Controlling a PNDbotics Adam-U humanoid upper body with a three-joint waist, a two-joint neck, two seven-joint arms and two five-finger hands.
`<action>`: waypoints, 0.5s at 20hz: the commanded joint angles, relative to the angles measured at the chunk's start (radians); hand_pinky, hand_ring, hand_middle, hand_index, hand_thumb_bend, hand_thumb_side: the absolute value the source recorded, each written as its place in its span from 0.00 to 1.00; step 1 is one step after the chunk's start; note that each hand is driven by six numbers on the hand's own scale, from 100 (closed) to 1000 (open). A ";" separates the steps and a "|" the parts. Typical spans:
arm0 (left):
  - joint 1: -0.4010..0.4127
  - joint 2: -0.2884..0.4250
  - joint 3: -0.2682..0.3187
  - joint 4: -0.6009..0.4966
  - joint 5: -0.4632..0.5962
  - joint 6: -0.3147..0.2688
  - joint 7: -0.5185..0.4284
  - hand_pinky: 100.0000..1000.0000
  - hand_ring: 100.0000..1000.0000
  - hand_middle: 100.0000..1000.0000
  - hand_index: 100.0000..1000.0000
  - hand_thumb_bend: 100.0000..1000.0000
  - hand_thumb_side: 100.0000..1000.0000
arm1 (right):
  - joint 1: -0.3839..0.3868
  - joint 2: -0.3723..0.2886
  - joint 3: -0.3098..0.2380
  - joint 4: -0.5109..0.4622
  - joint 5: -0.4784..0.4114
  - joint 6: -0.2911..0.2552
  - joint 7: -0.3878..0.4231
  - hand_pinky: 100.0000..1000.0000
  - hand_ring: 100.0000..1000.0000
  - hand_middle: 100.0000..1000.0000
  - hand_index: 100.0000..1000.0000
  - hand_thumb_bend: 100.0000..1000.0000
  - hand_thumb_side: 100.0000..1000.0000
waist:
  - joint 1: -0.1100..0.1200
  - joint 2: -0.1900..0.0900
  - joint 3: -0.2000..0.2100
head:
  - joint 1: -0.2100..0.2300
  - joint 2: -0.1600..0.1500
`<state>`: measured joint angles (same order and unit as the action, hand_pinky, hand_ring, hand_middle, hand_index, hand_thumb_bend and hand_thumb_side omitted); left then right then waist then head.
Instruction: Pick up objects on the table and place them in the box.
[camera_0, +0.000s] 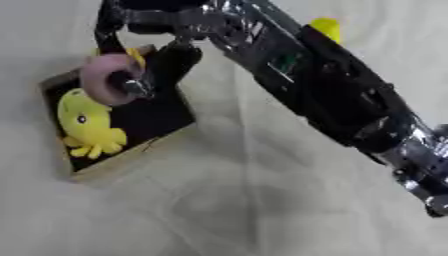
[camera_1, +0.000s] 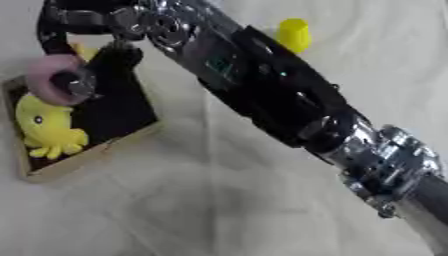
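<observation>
Fingers (camera_0: 131, 82) of right hand (camera_0: 162, 60) curled around pink ball (camera_0: 103, 80), above box (camera_0: 114, 162)

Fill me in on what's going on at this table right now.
The robot's right arm reaches across from the right, and its right hand holds a pink ball over the box, fingers curled round it. A yellow plush toy already lies inside the box. A yellow object stands on the table, beyond the arm, not yet picked up. The left hand does not show.
</observation>
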<state>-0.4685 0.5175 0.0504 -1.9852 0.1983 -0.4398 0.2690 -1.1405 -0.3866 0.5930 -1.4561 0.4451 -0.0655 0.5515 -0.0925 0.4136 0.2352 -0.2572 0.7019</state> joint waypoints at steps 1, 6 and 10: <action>-0.012 0.009 0.006 -0.015 0.003 0.004 -0.001 0.71 0.60 0.57 0.76 0.00 0.39 | -0.009 -0.001 -0.003 0.012 0.056 -0.029 0.003 0.87 0.85 0.65 0.80 0.02 0.10 | 0.003 -0.014 0.001 | -0.001 -0.009; -0.008 0.007 0.007 -0.015 0.004 0.013 0.001 0.71 0.60 0.57 0.76 0.00 0.39 | 0.000 -0.016 -0.014 -0.008 0.097 -0.059 0.019 0.92 0.93 0.75 0.89 0.11 0.00 | 0.004 -0.018 -0.007 | 0.005 -0.003; -0.004 0.009 0.008 -0.015 0.004 0.013 0.001 0.71 0.60 0.57 0.76 0.00 0.39 | -0.004 -0.040 -0.034 -0.046 0.081 -0.045 0.017 0.92 0.92 0.74 0.88 0.11 0.00 | 0.006 -0.023 -0.013 | 0.011 -0.001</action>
<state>-0.4666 0.5096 0.0504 -1.9852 0.1985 -0.4281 0.2693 -1.1260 -0.4014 0.5778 -1.4741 0.5297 -0.1130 0.5688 -0.0925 0.4136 0.2208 -0.2481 0.7025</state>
